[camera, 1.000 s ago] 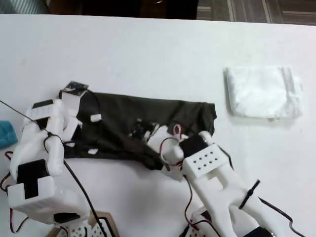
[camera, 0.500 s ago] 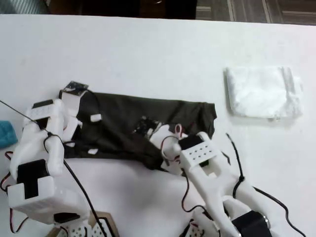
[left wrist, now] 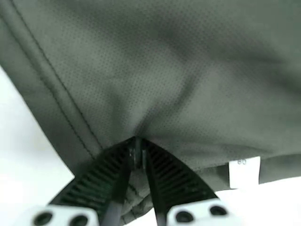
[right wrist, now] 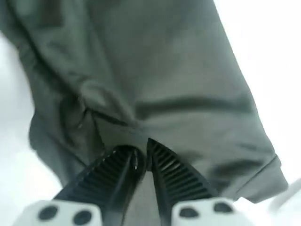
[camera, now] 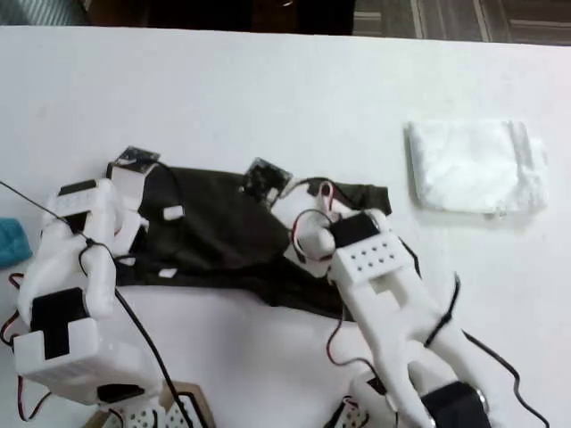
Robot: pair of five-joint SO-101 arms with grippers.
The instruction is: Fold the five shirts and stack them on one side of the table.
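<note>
White table [camera: 268, 89] surface carries every item, with dark flooring beyond its far edge. At the left edge lies a teal cloth [camera: 11, 241], partly cut off by the frame and apart from the arms.

Next to the right, the left arm [camera: 67, 267] rises from the near edge, and its left gripper [left wrist: 136, 151] rests on the left end of the dark shirt [camera: 214, 236]. In the left wrist view the jaws meet at their tips, pinching a small gather of the fabric just beside a stitched hem. A white label [left wrist: 243, 170] is sewn near the shirt's edge.

The dark shirt lies as a long, rumpled band across the middle of the table, running left to right between the two arms.

At the shirt's right end stands the right gripper [right wrist: 142, 157], its arm [camera: 393, 312] coming in from the near right corner. Its jaws are drawn close together, with a fold of the dark fabric clamped between them, and the rest of the cloth spreads away from the tips.

Farthest right, a white folded shirt [camera: 477, 165] lies flat, well apart from both grippers and from the dark shirt.
</note>
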